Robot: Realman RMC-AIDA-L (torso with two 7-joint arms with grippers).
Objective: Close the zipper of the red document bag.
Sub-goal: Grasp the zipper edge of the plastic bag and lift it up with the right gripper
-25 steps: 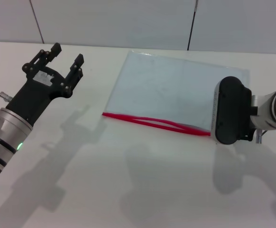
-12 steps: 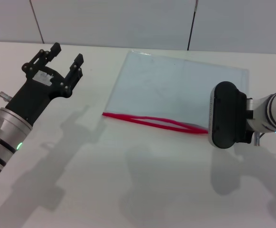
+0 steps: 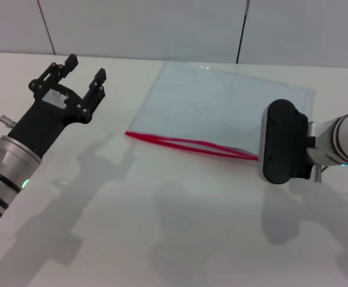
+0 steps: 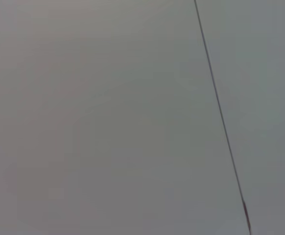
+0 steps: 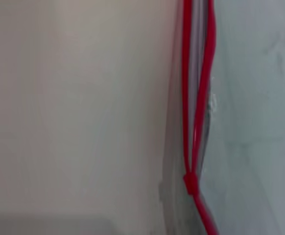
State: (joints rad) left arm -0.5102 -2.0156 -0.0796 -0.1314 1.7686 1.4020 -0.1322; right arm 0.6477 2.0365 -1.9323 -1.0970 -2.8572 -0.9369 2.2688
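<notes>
The red document bag (image 3: 222,113) lies flat on the white table, a translucent pale blue-grey pouch. Its zipper (image 3: 186,145) is the red strip along the near long edge, and the two red tracks gape apart in the middle. My right gripper (image 3: 281,149) sits at the right end of the zipper and covers that end in the head view. In the right wrist view the zipper (image 5: 197,98) shows as two separated red lines meeting at the small red slider (image 5: 190,182). My left gripper (image 3: 85,67) hovers open to the left of the bag, holding nothing.
The white table (image 3: 162,239) stretches in front of the bag. A pale panelled wall (image 3: 138,30) with dark seams stands behind the table. The left wrist view shows only the wall (image 4: 108,117) with one seam.
My right gripper has shifted a little to the left along the zipper edge. The bag's near edge has slid left and slightly away. The left arm has not moved.
</notes>
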